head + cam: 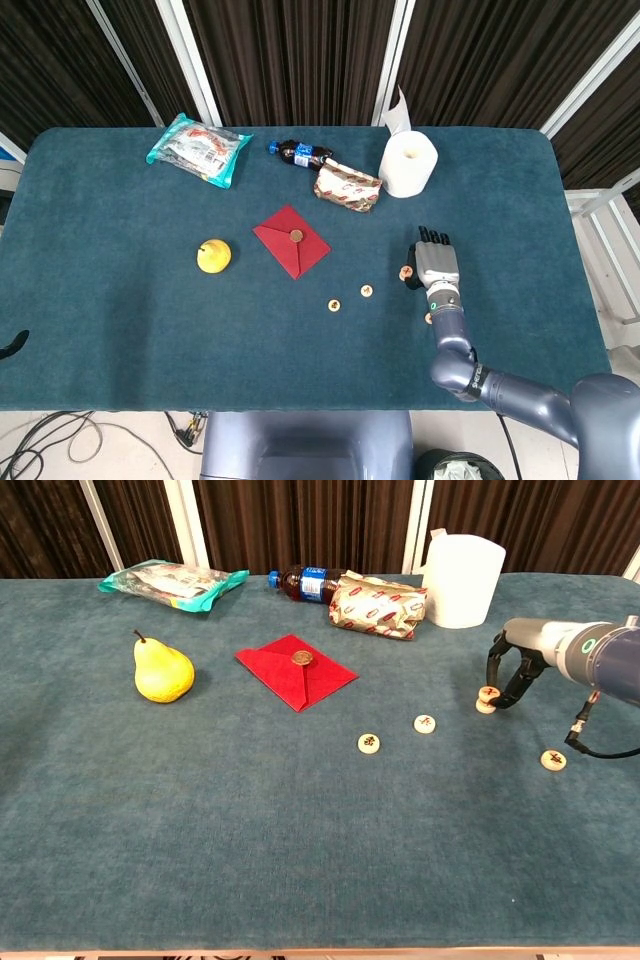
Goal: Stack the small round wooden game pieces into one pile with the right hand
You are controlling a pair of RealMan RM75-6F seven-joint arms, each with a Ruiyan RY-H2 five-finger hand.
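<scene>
At the right of the frame, the right robot hand (512, 667) pinches a wooden game piece (487, 697) just off the counter (250, 810). Three more pieces lie apart nearby: one (553, 760) lower right, two (425, 723) (369, 743) toward centre.

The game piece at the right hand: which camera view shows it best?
The chest view: the game piece appears side-on at the right hand's fingertips, its top mark visible. The head view shows only a small disc beside the hand.

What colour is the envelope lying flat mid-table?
Red envelope, a small round piece resting on it; the chest view shows it best.
</scene>
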